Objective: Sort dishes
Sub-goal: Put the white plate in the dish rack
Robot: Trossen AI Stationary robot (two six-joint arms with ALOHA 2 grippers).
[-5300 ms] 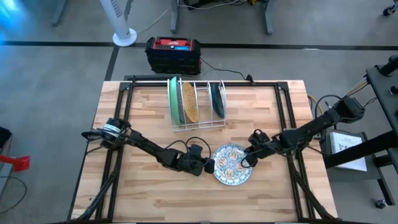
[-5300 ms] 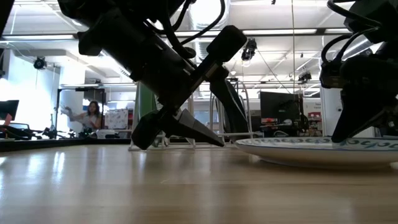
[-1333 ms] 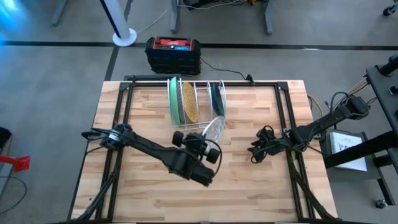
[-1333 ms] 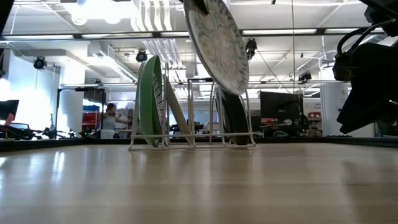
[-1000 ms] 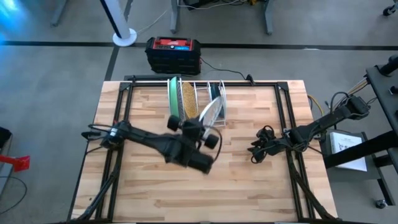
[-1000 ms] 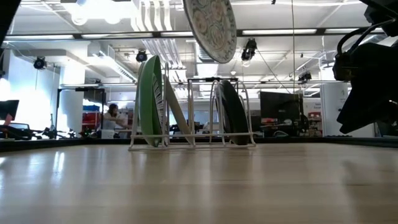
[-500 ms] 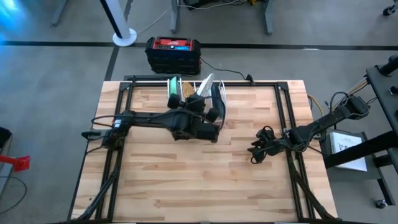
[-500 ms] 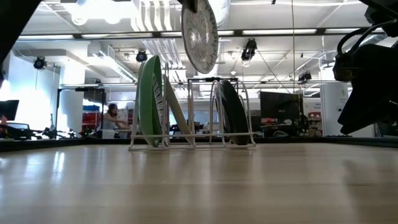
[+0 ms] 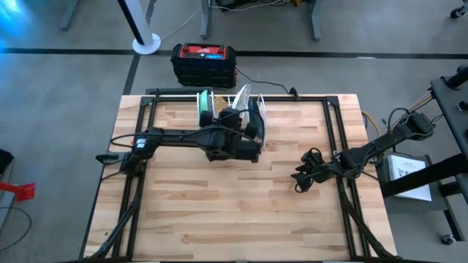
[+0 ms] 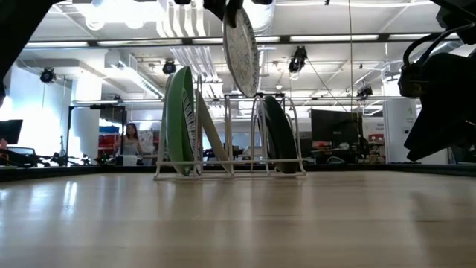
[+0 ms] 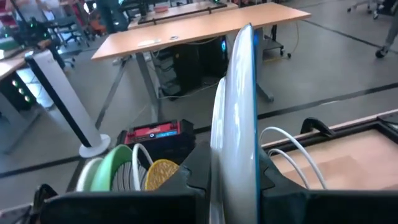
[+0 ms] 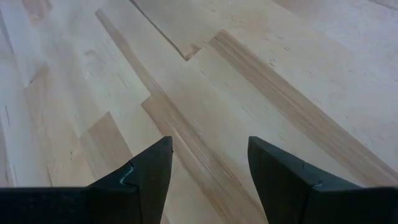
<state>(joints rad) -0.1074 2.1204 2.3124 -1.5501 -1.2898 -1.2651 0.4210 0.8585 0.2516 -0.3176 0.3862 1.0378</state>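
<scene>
The white plate with blue flowers (image 10: 241,52) stands on its edge, pinched tight in the left gripper (image 9: 235,120). It hangs up in the air, just over the white wire rack (image 10: 230,134). Below the gripper, the green plate (image 10: 178,123), yellow plate (image 11: 163,171) and dark plate (image 10: 279,134) stand in the rack. The right gripper (image 12: 208,165) waits far off with its fingers apart, just over the bare wooden table (image 12: 249,74).

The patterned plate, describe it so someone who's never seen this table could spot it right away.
Find the white wire rack at the table's far edge, with plates standing in it. The patterned plate hangs edge-up just above that rack, clamped in the left end effector. Unlike the green plate, yellow plate and dark plate, it is white with blue florals and not yet slotted in.
</scene>
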